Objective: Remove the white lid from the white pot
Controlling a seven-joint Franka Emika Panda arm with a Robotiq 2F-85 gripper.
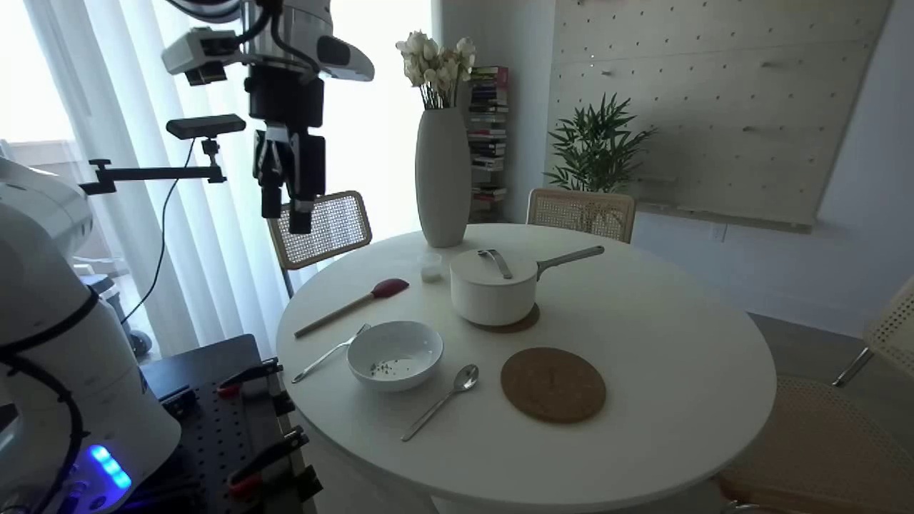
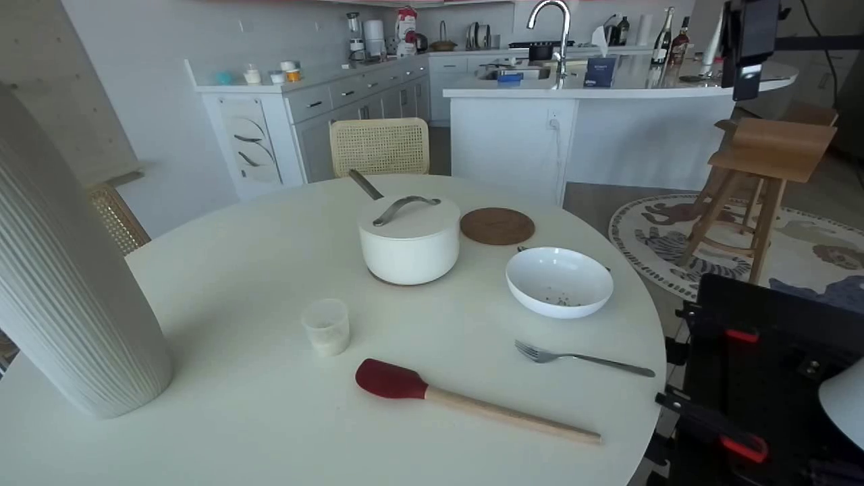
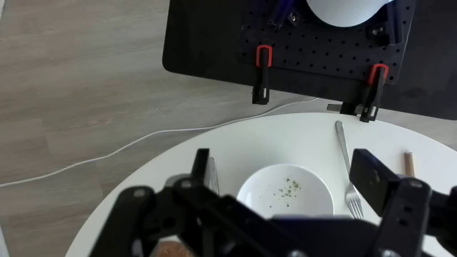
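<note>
Flat round white lid point(image 2: 426, 223): seated level on the squat round white pot point(image 2: 410, 258), covering its mouth in both exterior views. In an exterior view its arched grey metal grip point(image 1: 502, 264) has its long axis from upper left to lower right, crosswise to the pot's long straight grey handle point(image 1: 570, 259), which points right and slightly up. In an exterior view the same handle points upper left, towards a cane-backed chair point(image 2: 379, 146).

Pot: upright on a round brown mat point(image 1: 527, 320), on the round white worktop point(image 1: 664, 343).

Black two-fingered gripper point(image 3: 281, 157): raised above the worktop, well apart from the lid; jaws released, standing wide apart in the wrist view.

Also on the worktop: second round brown mat point(image 1: 553, 385), near the pot; glossy white bowl point(image 2: 559, 277) holding small dark specks point(image 3: 295, 184), between silver metal fork point(image 2: 587, 359) and silver metal spoon point(image 1: 465, 378); wooden-handled dark-red spatula point(image 2: 472, 403); small translucent cup point(image 2: 327, 327); tall ribbed white vase point(image 1: 444, 178) bearing white flowers point(image 1: 435, 64).
</note>
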